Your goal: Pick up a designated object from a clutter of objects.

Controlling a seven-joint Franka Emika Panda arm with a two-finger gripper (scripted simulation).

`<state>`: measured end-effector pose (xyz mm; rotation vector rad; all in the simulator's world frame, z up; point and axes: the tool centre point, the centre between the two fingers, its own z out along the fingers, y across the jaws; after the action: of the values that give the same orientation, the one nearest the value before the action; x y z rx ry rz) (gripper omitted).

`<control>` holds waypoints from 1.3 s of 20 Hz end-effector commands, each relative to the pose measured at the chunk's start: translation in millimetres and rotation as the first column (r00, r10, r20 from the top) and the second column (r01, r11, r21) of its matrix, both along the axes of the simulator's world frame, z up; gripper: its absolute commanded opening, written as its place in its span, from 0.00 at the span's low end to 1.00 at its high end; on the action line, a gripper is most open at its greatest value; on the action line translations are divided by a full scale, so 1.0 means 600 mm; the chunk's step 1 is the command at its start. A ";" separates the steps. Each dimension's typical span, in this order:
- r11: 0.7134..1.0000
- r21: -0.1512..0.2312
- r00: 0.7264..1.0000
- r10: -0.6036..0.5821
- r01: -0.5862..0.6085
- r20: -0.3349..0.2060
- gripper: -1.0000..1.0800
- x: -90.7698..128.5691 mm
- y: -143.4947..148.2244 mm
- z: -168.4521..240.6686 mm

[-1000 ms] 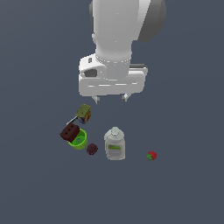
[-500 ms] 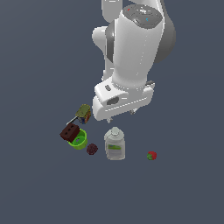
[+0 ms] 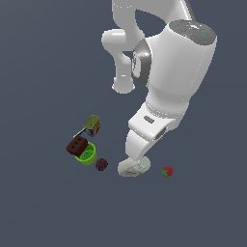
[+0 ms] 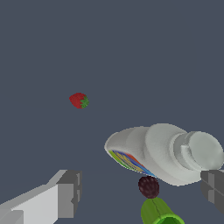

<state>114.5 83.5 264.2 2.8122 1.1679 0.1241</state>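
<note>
Strawberry [image 3: 167,171] sits alone on the floor at the exterior view's right, well apart from the rest of the clutter, green top visible, nothing touching it. White bottle [image 3: 130,167] is nearest to it, between it and the maroon ball [image 3: 101,164]; further to the exterior view's left are the green cup [image 3: 87,155], brown block [image 3: 76,145] and olive-orange box [image 3: 91,126]. Gripper [image 4: 138,192] is low over the bottle, not over the strawberry; in the wrist view the two fingers [image 4: 69,193] stand wide apart with nothing between them except the bottle and ball below, so open and empty. Key relation: the strawberry lies off to the side of the claw, toward the exterior view's right, past the bottle. It is roundish, so no real long axis matters. The next move likely needs a sideways shift clear of the bottle before descending.
</note>
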 end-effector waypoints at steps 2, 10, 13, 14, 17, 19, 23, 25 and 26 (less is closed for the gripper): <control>0.991 0.001 0.984 0.136 -0.137 -0.112 0.96 -0.022 0.042 -0.132; 0.915 0.024 0.907 0.403 -0.403 -0.119 0.96 0.002 0.119 -0.227; 0.878 0.034 0.871 0.478 -0.477 -0.118 0.96 0.006 0.143 -0.256; 0.866 0.037 0.859 0.499 -0.498 -0.118 0.96 0.007 0.150 -0.265; 0.835 0.044 0.827 0.550 -0.549 -0.116 0.96 0.008 0.168 -0.287; 0.817 0.048 0.809 0.576 -0.575 -0.114 0.96 0.009 0.177 -0.298; 0.792 0.054 0.784 0.610 -0.608 -0.112 0.96 0.009 0.189 -0.314; 0.785 0.055 0.778 0.618 -0.616 -0.111 0.96 0.009 0.192 -0.318; 0.784 0.055 0.776 0.620 -0.619 -0.111 0.96 0.009 0.193 -0.319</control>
<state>120.8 214.5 82.9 2.3283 2.1066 0.0306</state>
